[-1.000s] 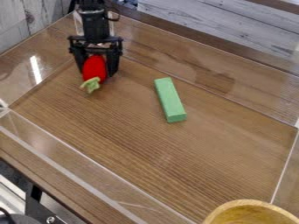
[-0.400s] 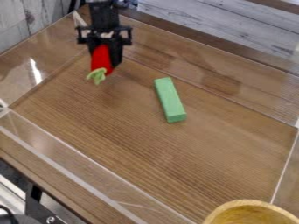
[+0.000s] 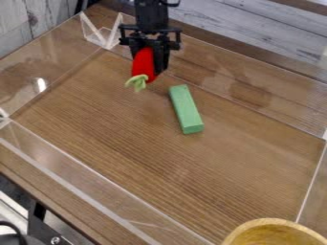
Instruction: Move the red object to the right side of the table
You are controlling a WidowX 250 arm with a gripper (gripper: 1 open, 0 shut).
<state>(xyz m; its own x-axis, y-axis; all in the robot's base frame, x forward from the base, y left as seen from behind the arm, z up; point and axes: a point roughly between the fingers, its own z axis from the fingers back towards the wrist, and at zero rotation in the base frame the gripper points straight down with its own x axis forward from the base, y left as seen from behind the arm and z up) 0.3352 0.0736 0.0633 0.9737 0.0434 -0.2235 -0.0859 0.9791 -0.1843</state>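
We see the gripper [image 3: 148, 59] clamped on the red object [image 3: 143, 65], its leafy end hanging below the fingers, clear of the table [image 3: 141, 153]. The green block [image 3: 186, 108] lies just below and right of the hand.

Red object [image 3: 143, 65] (leafy end down) aloft

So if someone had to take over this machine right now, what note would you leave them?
End effector: shut on the red object, holding it off the table, leafy end hanging down.
Position: left of centre, near the far wall, just left of the green block.
Done: pick-up, carry begun.
Left: carry it past the green block to the table's right side, set it down, release.
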